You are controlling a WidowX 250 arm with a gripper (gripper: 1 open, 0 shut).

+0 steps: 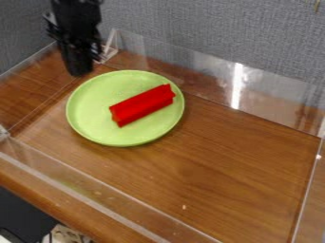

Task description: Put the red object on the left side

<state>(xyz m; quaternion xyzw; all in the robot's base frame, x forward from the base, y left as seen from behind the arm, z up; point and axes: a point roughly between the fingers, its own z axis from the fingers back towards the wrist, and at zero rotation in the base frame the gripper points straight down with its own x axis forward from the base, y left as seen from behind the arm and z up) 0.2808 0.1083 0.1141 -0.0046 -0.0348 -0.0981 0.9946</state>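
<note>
The red object (pixel 143 104) is a short red block lying at a slant on the right half of the lime-green plate (pixel 89 119). My gripper (pixel 78 68) hangs pointing down beyond the plate's far left rim, above the wooden table and apart from the block. It carries nothing. Its dark fingers read as one block, so the gap between them cannot be made out.
Clear acrylic walls (pixel 241 81) ring the wooden tabletop (pixel 216 171), with a low front wall along the near edge. A white wire piece (pixel 106 40) stands in the back left corner just behind the gripper. Grey fabric panels close off the back.
</note>
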